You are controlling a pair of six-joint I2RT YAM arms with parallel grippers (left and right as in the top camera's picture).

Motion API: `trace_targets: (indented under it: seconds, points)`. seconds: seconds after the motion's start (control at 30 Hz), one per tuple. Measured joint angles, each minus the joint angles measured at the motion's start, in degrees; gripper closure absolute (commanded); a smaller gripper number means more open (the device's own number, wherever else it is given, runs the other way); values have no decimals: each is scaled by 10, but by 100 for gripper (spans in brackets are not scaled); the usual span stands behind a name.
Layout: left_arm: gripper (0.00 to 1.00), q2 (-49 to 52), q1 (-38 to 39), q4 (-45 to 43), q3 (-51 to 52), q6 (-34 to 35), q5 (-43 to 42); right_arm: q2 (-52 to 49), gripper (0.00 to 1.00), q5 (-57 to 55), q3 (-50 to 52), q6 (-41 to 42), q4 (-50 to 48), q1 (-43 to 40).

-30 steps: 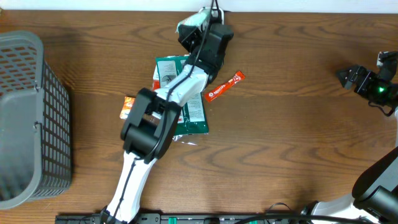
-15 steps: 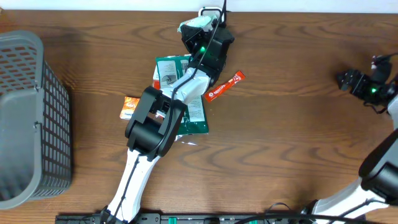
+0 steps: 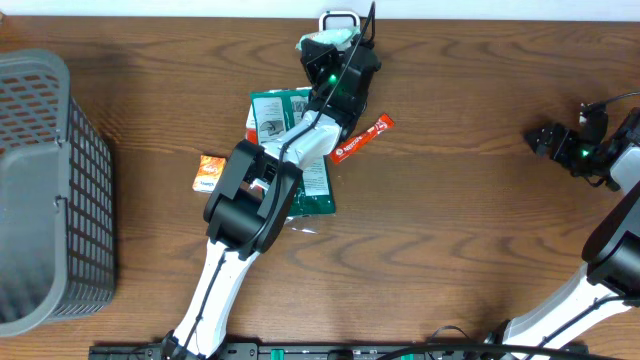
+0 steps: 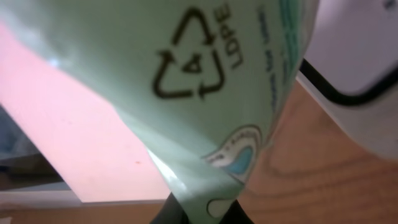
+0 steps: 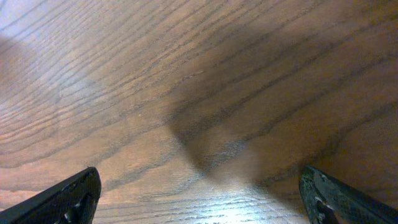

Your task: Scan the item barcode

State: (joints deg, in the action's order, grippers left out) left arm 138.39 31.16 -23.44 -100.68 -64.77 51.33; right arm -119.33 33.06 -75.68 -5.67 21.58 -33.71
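From overhead, my left tool (image 3: 330, 55) is pinched shut on the pale green packet (image 3: 318, 42) at the far edge of the worktop (image 3: 450, 230). It holds the packet just beside a white device (image 3: 338, 17) with a dark rim, which I take to be the scanner, though it is small here. I judge this as the presenting step: the item is lifted and brought up, but the code is not yet shown. The grey basket (image 3: 40, 190) on the left seems to hold nothing, although its near wall hides part of the floor. The dark green pouches (image 3: 280, 110), a red sachet (image 3: 360, 138) and an orange sachet (image 3: 208, 172) lie loose on the wood, outside it. My right tool (image 3: 545, 140) hangs well apart at the right edge.

From my left wrist, the packet fills the view and I read a recycling triangle and "LDPE" on it, with no barcode on this face. The next move probably calls for turning the packet until its code faces the white device.

From my right wrist, the fingers stand wide over bare wood, holding nothing.
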Motion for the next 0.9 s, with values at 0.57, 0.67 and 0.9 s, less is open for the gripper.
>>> trace_targets:
  seconds: [0.57,0.67,0.9]
  points:
    - [93,40,-10,-43,0,-71,-5,-2,1,2,0,-9,-7,0]
    - [93,40,-19,-43,0,-73,-5,-2,1,2,0,-9,-7,0]
    - [93,40,-33,-50,0,-73,-5,-2,1,2,0,-9,-7,0]
